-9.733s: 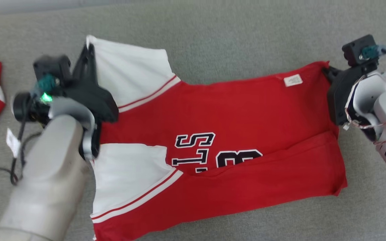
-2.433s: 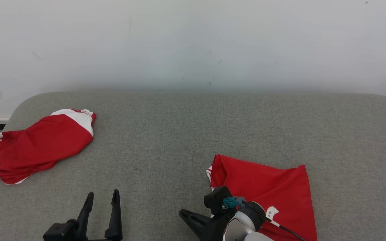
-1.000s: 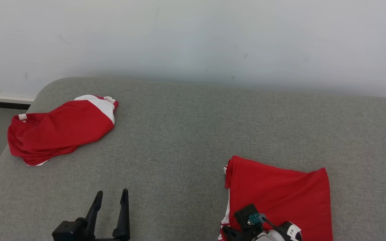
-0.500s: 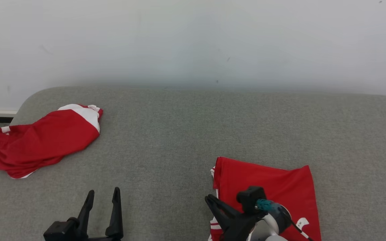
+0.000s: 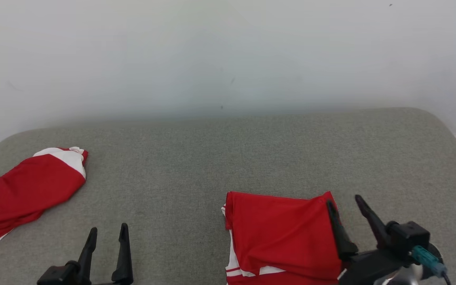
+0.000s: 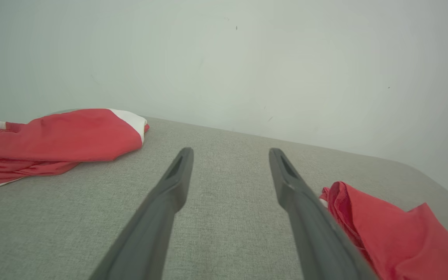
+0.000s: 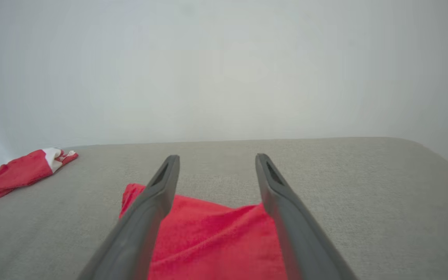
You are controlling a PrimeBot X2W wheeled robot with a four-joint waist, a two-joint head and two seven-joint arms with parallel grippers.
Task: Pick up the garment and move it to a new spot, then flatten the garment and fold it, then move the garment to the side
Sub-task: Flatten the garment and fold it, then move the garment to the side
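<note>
The garment (image 5: 279,237), a red jersey with white trim, lies folded into a rough square on the grey cushion, near its front edge and right of centre. It also shows as the garment (image 6: 395,237) and the garment (image 7: 208,241) in the wrist views. My right gripper (image 5: 344,205) stands open at the garment's right edge, both fingers pointing away from me, with nothing between them. At the lower left my left gripper (image 5: 108,232) is open over bare cushion, well apart from the garment.
A second red and white garment (image 5: 22,194) lies crumpled at the cushion's far left edge, also seen as the second garment (image 6: 53,140). The grey cushion (image 5: 228,158) ends at a pale wall (image 5: 228,51) behind. Its rounded right corner is at the upper right.
My right gripper has let go of the folded garment, opened, and moved to its right edge. The head camera has shifted, so the whole scene sits differently. The left gripper stays open.
</note>
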